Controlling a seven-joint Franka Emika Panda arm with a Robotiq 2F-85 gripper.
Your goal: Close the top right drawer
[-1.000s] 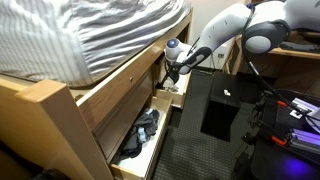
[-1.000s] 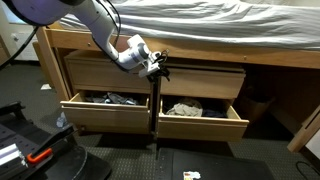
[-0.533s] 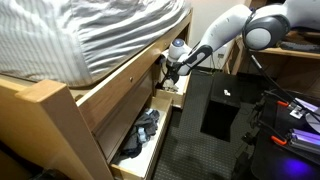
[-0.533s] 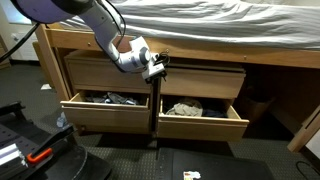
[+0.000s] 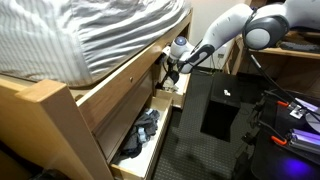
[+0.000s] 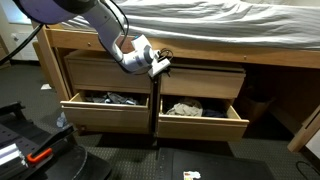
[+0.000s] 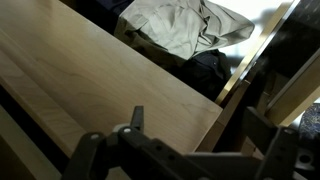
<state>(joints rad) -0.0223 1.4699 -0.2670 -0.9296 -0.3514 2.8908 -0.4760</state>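
Exterior view, lower centre-right of frame: the lower right drawer [image 6: 200, 125] stands pulled out of the bed frame, dark and pale beige cloth showing inside. Just left of it the longer drawer [image 6: 105, 118] is also out, holding dark clothes. My gripper [image 6: 161, 68] hangs above the gap between the two, close to the upper drawer fronts and under the striped bedding [image 6: 230, 25]. In the wrist view my gripper [image 7: 185, 160] is spread wide, gripping nothing, over a pale wood panel [image 7: 90, 80].
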